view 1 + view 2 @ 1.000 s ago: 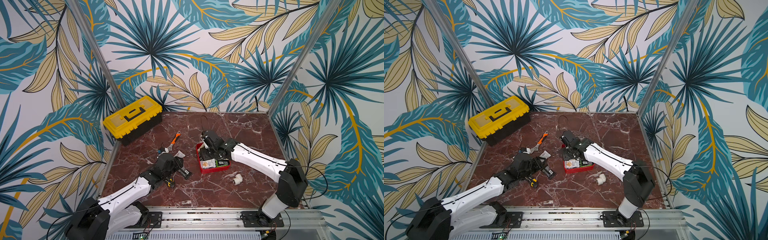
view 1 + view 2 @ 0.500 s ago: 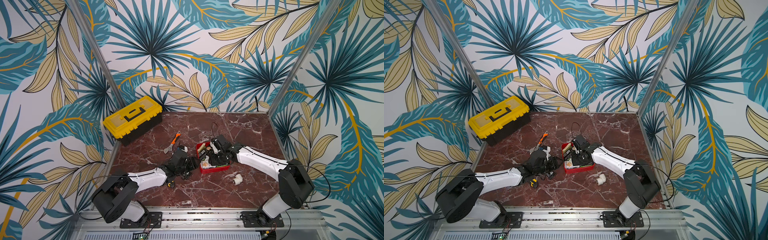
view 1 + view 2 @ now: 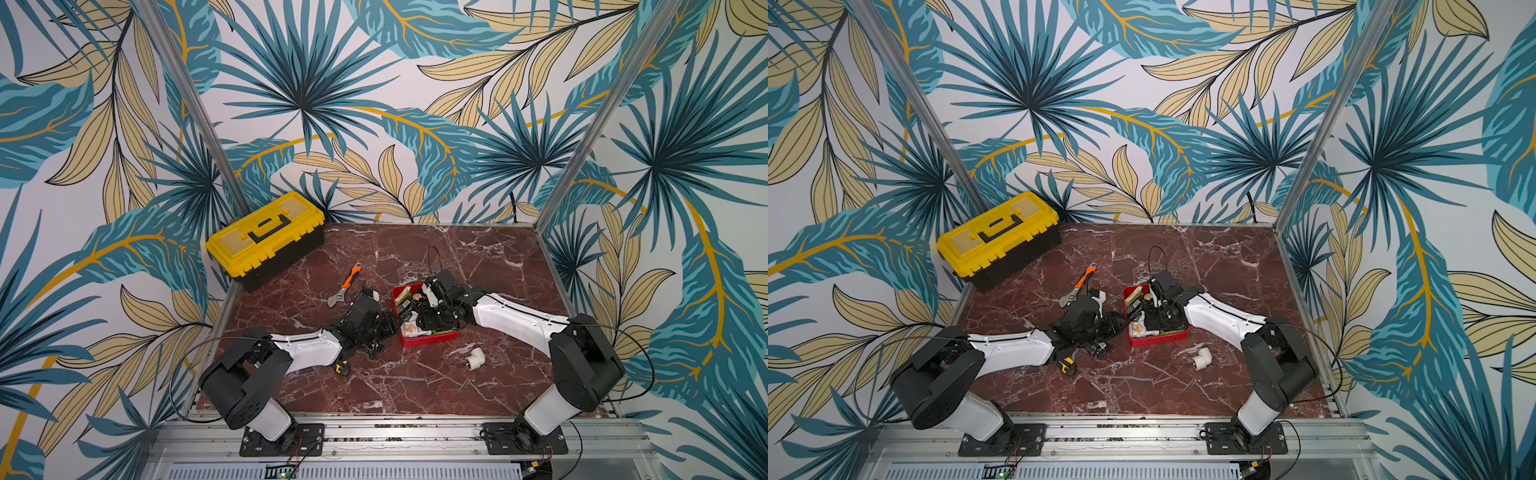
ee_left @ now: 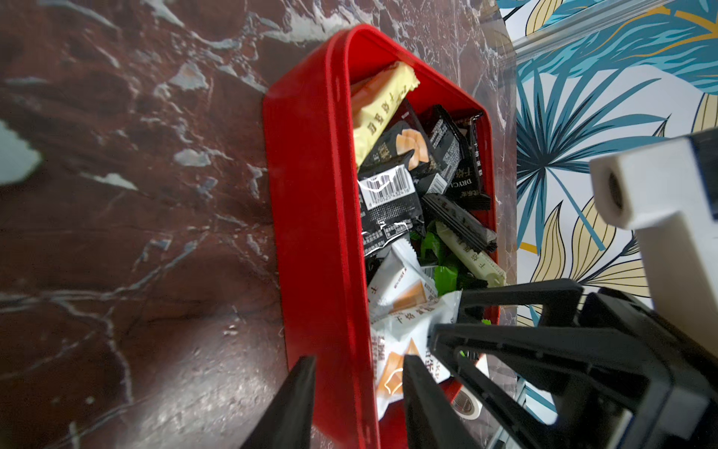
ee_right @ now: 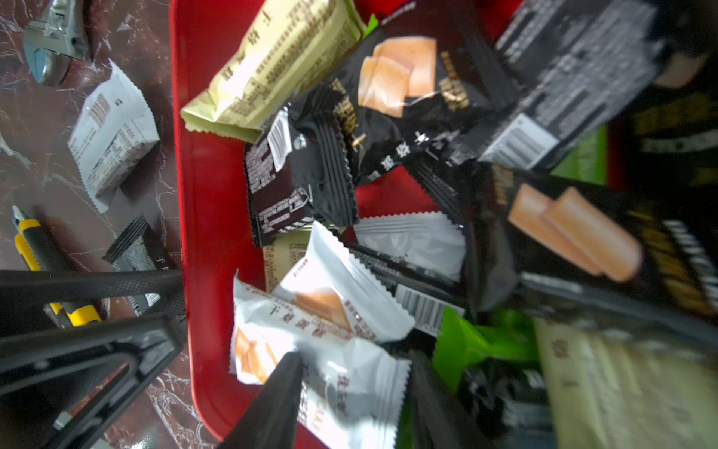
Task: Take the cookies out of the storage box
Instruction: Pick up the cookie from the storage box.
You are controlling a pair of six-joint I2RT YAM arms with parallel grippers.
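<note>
The red storage box (image 3: 430, 338) (image 3: 1156, 338) sits mid-table, filled with cookies (image 4: 388, 202) in black, green, cream and white-orange wrappers. My left gripper (image 4: 359, 359) (image 3: 392, 324) straddles the box's left wall (image 4: 311, 194), one finger outside and one inside. Its jaws are still apart, with a gap on the inner side. My right gripper (image 5: 354, 354) (image 3: 422, 324) reaches down into the box near its front. It is open, with a white-orange packet (image 5: 349, 388) lying between its fingers. A white packet (image 5: 112, 136) and a black one (image 5: 132, 248) lie on the table outside the box.
A yellow-lidded toolbox (image 3: 266, 237) stands at the back left. An orange-handled wrench (image 3: 345, 286) lies left of the box. A yellow-black utility knife (image 3: 343, 368) lies under the left arm. A white pipe elbow (image 3: 473, 359) rests in front of the box.
My left arm has swung right to the box's left wall and its jaws have narrowed. My right gripper has moved from the box's far side toward its front.
</note>
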